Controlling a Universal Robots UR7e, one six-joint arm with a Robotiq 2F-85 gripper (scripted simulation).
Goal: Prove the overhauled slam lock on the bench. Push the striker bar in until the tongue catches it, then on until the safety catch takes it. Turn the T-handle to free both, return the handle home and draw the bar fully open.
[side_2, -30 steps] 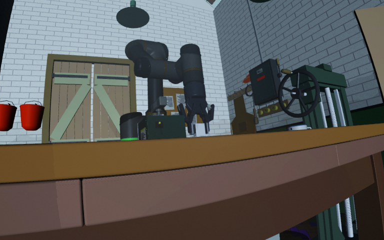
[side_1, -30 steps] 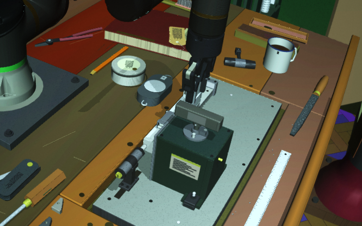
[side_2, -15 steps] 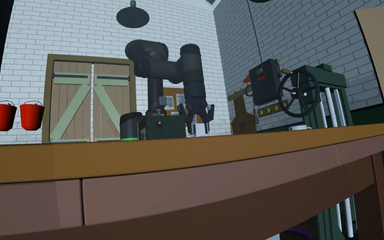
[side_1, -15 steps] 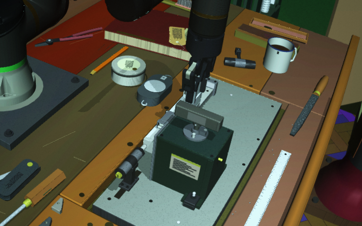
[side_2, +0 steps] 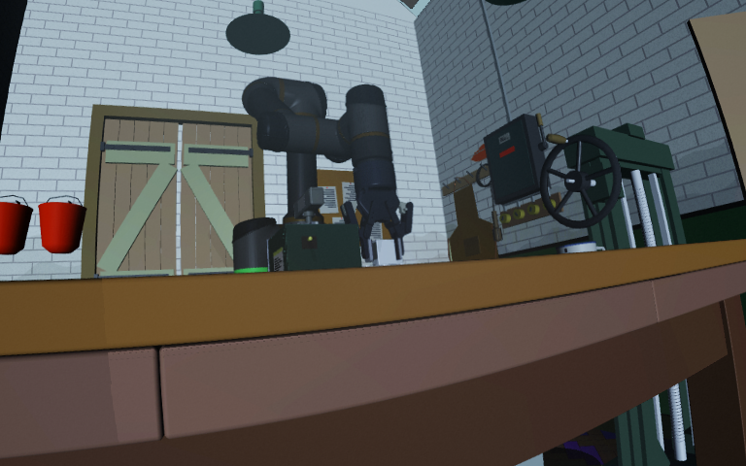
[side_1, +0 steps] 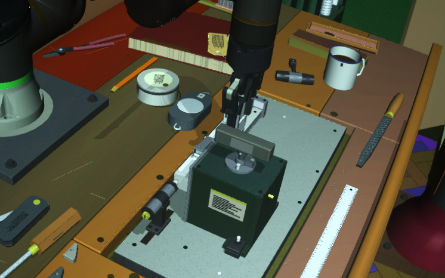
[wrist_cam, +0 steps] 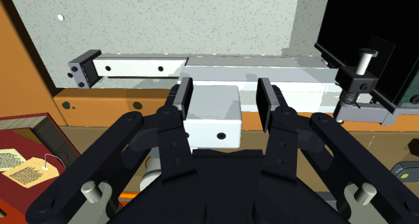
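On the grey base plate (side_1: 252,193) stands the dark green lock housing (side_1: 236,193), with the grey T-handle (side_1: 245,142) lying across its top on a round boss. The white striker bar (wrist_cam: 258,75) runs along a rail out of the housing's far side, and its white end block (wrist_cam: 213,116) is between the fingers of my open gripper (wrist_cam: 222,100) (side_1: 236,114) (side_2: 383,245). A spring-loaded pin on a dark bracket (wrist_cam: 354,83) sits where the bar meets the housing. The tongue and safety catch are hidden inside.
The red book with a paper tag (side_1: 186,43) lies behind the gripper. A tape measure (side_1: 190,110) and a round tin (side_1: 157,86) sit left of the plate. A mug (side_1: 343,67), a small dark cylinder with a bracket foot, a file (side_1: 380,129) and a steel ruler (side_1: 331,231) lie to the right.
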